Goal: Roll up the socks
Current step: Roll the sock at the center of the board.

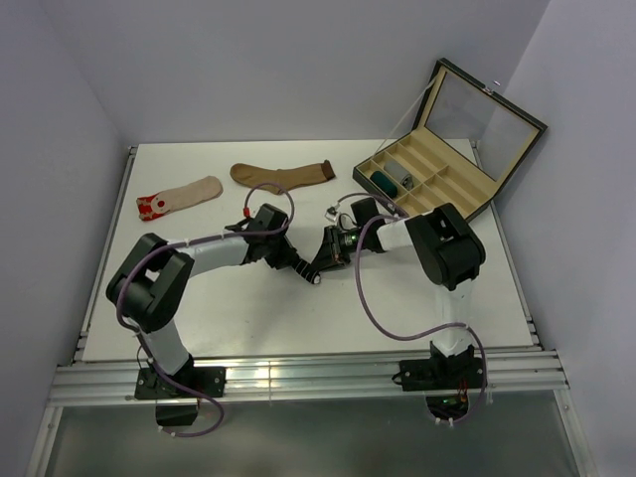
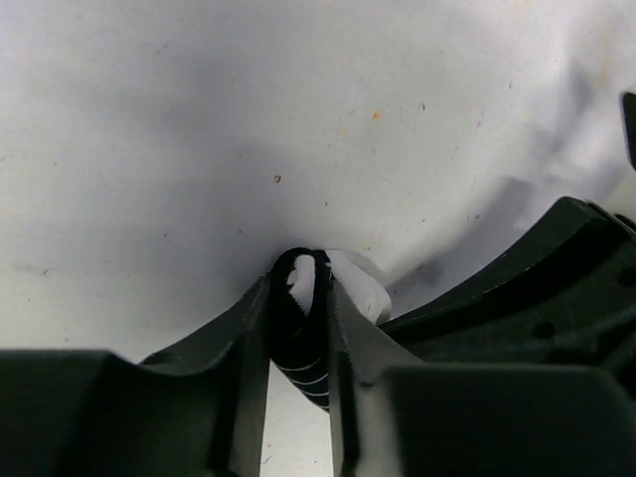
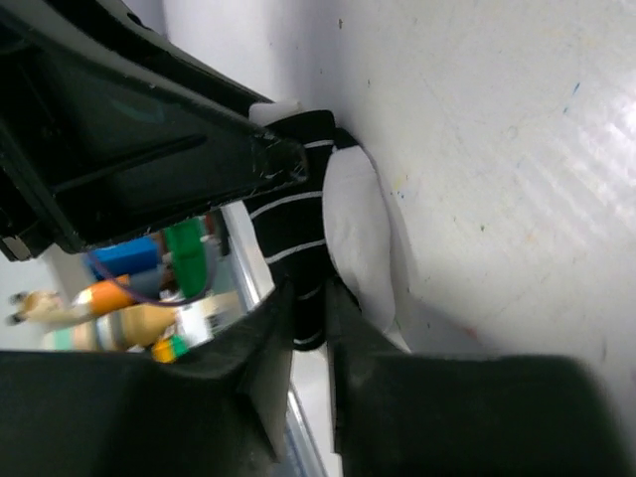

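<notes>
The top view looks down from behind the arms (image 1: 214,250) over the whole surface (image 1: 298,318). The wrist views sit close behind the left hand (image 2: 301,288) and right hand (image 3: 308,293), both showing the black striped sock (image 2: 300,358) at the hands' tips.

Legible text, labels, brands, numbers, signs: none in any of the three views.
Item: beige sock (image 1: 187,194), near the far left corner of the table (image 1: 298,318). Its red end carries white marks, too small to read as letters or figures.
</notes>
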{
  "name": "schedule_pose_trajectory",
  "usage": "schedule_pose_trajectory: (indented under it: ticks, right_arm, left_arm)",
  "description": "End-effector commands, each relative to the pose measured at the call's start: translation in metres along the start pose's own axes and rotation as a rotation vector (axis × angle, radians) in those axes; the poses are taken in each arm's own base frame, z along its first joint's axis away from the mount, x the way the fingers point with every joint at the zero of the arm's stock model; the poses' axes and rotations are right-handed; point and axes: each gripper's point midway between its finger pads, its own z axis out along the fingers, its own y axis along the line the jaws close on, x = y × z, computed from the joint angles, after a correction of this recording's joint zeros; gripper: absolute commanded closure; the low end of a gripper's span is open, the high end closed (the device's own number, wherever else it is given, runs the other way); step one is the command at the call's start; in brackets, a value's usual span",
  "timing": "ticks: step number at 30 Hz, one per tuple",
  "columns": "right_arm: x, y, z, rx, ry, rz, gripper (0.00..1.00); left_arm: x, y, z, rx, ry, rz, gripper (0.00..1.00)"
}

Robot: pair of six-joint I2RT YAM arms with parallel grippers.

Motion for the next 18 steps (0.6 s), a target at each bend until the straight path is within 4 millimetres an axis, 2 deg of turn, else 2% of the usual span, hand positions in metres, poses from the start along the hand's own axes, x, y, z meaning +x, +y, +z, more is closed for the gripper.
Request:
schedule_pose_trajectory:
  ticks: [1,2,3,4,5,6,7,8,9,10,12,13,16,17,18]
  right_arm:
    - [0.009,-0.03,-0.005,0.222,-0.048,-0.062,0.73]
    - [0.007,-0.03,-0.006,0.272,-0.066,-0.099,0.71]
    - [0.0,-0.016,-0.012,0.284,-0.101,-0.161,0.68]
    - [0.001,-0.013,-0.015,0.308,-0.114,-0.218,0.63]
    - [-0.007,-0.015,-0.021,0.378,-0.164,-0.264,0.6]
    - [-0.011,0.005,-0.025,0.39,-0.208,-0.346,0.58]
    - [-0.012,0.005,-0.03,0.436,-0.231,-0.408,0.54]
    - [-0.02,0.004,-0.038,0.519,-0.287,-0.456,0.53]
    - [-0.026,0.019,-0.045,0.547,-0.337,-0.52,0.52]
    - [-0.019,0.025,-0.041,0.575,-0.332,-0.599,0.5]
    - [-0.026,0.037,-0.049,0.661,-0.404,-0.686,0.49]
    - [-0.018,0.042,-0.041,0.665,-0.388,-0.752,0.49]
    - [-0.017,0.046,-0.038,0.716,-0.388,-0.829,0.48]
    - [-0.01,0.049,-0.029,0.708,-0.358,-0.855,0.48]
    - [-0.009,0.043,-0.026,0.741,-0.343,-0.866,0.48]
  left_arm:
    - [0.011,0.01,0.007,-0.055,0.042,0.038,0.74]
    - [0.011,0.01,0.007,-0.059,0.044,0.041,0.78]
    - [0.012,0.012,0.009,-0.065,0.047,0.048,0.79]
    - [0.012,0.012,0.009,-0.071,0.05,0.054,0.8]
    - [0.012,0.013,0.009,-0.075,0.055,0.059,0.8]
    - [0.012,0.015,0.01,-0.083,0.054,0.067,0.8]
    - [0.011,0.014,0.009,-0.084,0.055,0.071,0.8]
    - [0.011,0.014,0.01,-0.085,0.06,0.074,0.8]
    - [0.012,0.014,0.01,-0.085,0.063,0.082,0.8]
    - [0.012,0.013,0.01,-0.086,0.065,0.083,0.8]
    - [0.011,0.012,0.011,-0.087,0.069,0.091,0.8]
    - [0.011,0.01,0.011,-0.085,0.067,0.094,0.8]
    - [0.011,0.008,0.011,-0.079,0.069,0.1,0.8]
    - [0.012,0.009,0.011,-0.082,0.074,0.099,0.8]
    - [0.012,0.009,0.011,-0.082,0.074,0.101,0.8]
